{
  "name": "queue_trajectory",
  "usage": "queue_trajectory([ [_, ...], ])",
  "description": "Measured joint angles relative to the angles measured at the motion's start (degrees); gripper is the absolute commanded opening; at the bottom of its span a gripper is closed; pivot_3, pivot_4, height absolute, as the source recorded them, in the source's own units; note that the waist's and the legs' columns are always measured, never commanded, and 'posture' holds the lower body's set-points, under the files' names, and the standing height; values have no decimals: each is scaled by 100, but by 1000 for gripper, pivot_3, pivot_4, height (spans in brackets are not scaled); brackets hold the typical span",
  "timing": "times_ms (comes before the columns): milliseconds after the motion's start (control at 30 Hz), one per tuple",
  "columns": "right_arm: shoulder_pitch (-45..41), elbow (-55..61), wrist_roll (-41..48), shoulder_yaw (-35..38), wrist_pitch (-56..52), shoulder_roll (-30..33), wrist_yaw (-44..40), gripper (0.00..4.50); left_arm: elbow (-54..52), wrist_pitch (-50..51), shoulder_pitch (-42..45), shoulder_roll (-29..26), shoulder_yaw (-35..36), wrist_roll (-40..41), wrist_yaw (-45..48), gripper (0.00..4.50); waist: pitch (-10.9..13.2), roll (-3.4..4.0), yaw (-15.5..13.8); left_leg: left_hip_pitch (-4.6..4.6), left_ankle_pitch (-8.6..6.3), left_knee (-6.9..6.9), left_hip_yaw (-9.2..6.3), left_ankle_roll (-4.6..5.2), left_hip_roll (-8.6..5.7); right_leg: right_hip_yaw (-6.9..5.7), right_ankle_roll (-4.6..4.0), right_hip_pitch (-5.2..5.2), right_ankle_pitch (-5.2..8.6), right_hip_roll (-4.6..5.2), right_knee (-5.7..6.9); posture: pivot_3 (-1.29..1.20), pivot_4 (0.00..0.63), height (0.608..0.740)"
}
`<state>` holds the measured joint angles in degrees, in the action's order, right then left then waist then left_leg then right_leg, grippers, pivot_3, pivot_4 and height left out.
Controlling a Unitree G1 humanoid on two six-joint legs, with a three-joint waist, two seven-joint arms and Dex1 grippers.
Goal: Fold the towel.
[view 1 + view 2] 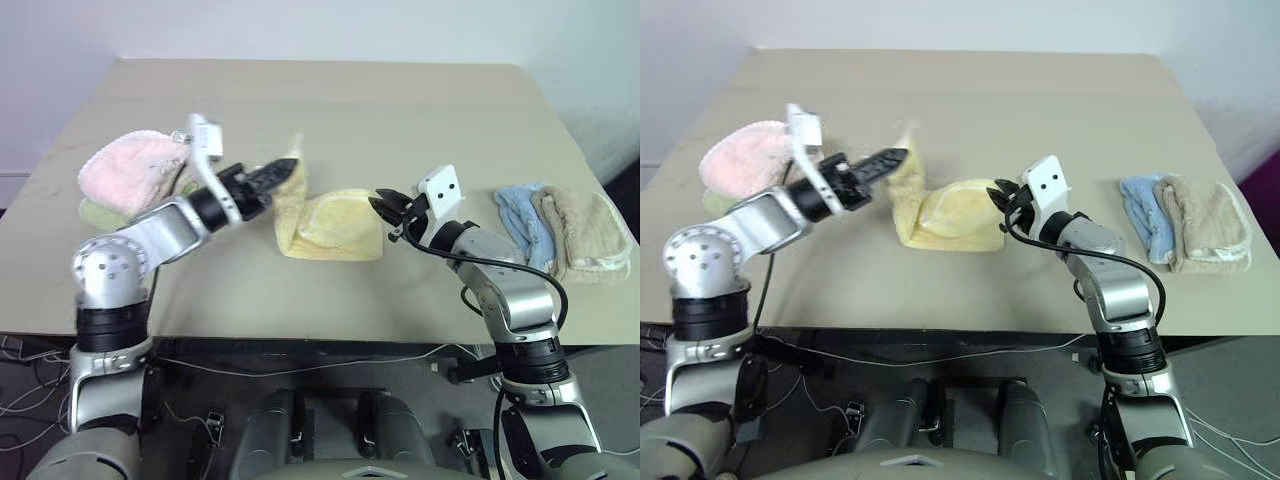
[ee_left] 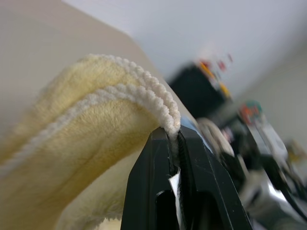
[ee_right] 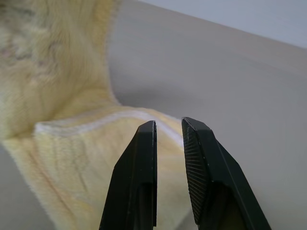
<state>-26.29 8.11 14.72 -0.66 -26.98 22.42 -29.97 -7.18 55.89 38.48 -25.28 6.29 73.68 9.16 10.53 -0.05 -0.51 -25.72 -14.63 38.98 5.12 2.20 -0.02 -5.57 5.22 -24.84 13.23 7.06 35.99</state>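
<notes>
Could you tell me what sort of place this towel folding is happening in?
Probably a lab or test room, not a home: a plain beige table against a bare white wall, loose cables on the floor beneath it, and sorted towels, pink and beige, flanking the yellow towel.

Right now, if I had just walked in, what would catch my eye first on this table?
Most likely the pale yellow towel in the middle of the table, one end pulled up off the surface by the left gripper, its jaws shut on the stitched edge. The right gripper sits at the towel's other side, jaws slightly apart and holding nothing. A pink folded towel lies at the left, blue and beige ones at the right.
</notes>
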Motion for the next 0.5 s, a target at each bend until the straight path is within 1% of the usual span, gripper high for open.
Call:
queue_trajectory([
  [100,18,-43,-1,148,5,-6,143,880,147,-19,343,503,-587,-527,307,184,2,-3,-19,0,5,1,-2,-2,5,-1,1,1,1,-7,1,0,150,701],
  [167,49,-45,0,189,12,-5,225,880,347,-35,576,719,-914,-937,534,184,3,-3,-18,2,5,1,-1,-1,5,-1,2,2,1,-9,1,0,150,701],
  [267,94,-37,2,308,18,-5,346,880,733,-159,854,761,-1635,-1887,868,184,4,-1,-11,5,5,1,2,0,6,1,4,3,2,-12,1,0,150,701],
  [367,174,-15,1,415,17,-2,444,880,1121,-260,858,811,-2094,-2627,1155,184,8,-1,-5,3,5,1,3,0,15,1,5,-1,4,-17,1,0,150,701],
  [500,278,79,3,452,15,-2,521,880,1322,-407,853,851,-2178,-3276,1404,184,11,-1,-13,2,6,2,3,-1,24,2,5,-2,4,-20,1,0,150,701],
])
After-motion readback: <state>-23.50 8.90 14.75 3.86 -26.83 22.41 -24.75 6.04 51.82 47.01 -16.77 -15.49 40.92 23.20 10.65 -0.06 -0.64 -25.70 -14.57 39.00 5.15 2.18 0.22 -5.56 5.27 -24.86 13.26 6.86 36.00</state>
